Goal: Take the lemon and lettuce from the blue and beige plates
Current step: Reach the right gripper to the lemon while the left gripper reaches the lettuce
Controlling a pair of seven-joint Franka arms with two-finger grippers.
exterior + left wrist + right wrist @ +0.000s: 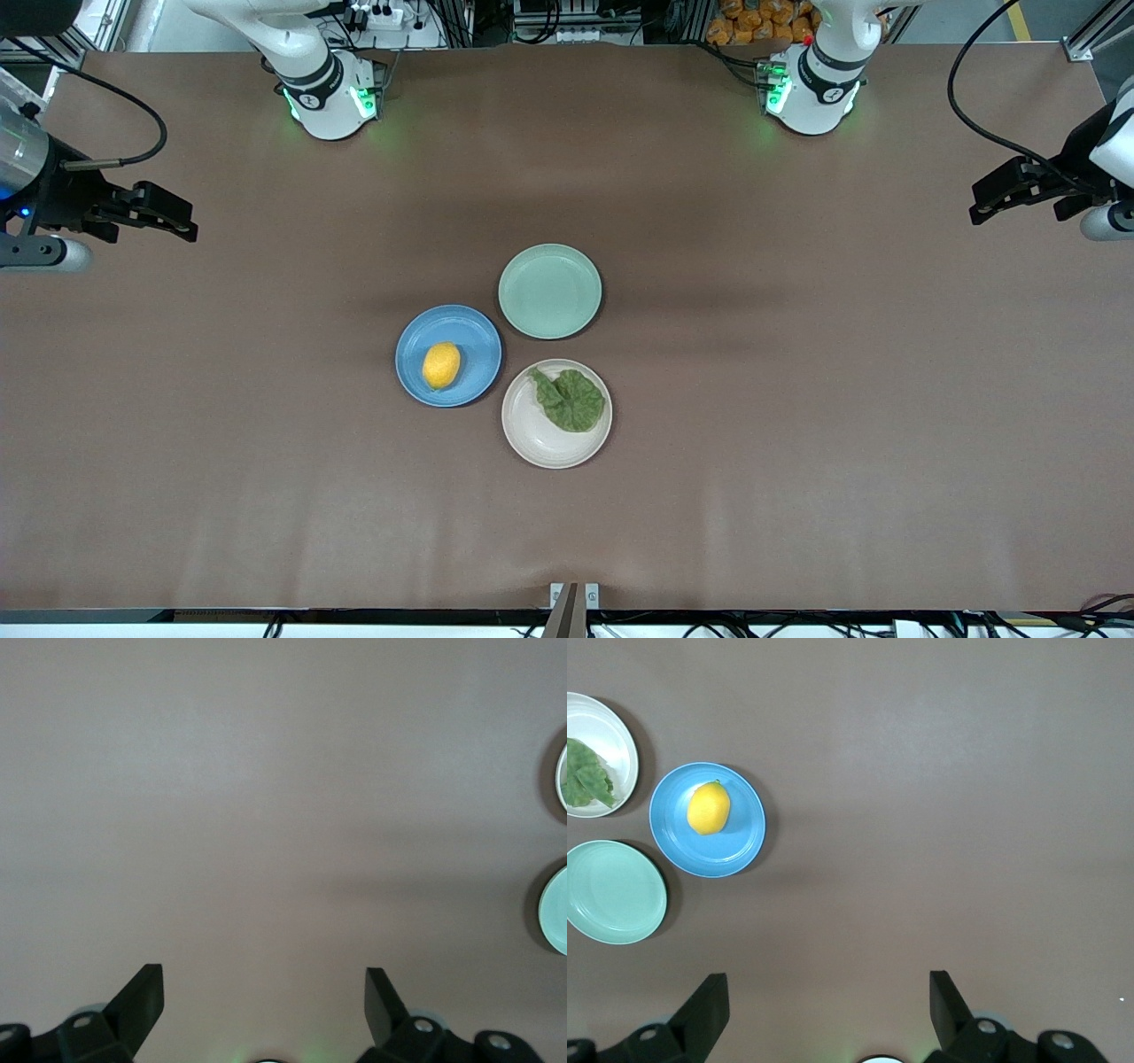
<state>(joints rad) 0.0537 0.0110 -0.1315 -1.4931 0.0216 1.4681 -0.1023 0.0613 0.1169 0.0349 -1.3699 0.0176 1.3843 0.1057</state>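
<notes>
— Where's the fruit sitting?

— The small dimpled yellow lemon (441, 365) lies on the round matte blue plate (469, 341), toward the right arm's end of the cluster. The crinkled dark green lettuce leaf (570, 400) lies on the off-white beige plate (540, 439) just beside it, nearest the front camera. A pale mint-green plate (549, 291) sits farther back, close against both.

— And the arms?

— Both wait, well apart from the plates. The right gripper (828, 992) hangs over bare brown table (797, 443) at its own end, fingers spread wide, holding nothing. The left gripper (264, 988) is over its end, likewise spread and holding nothing
</notes>
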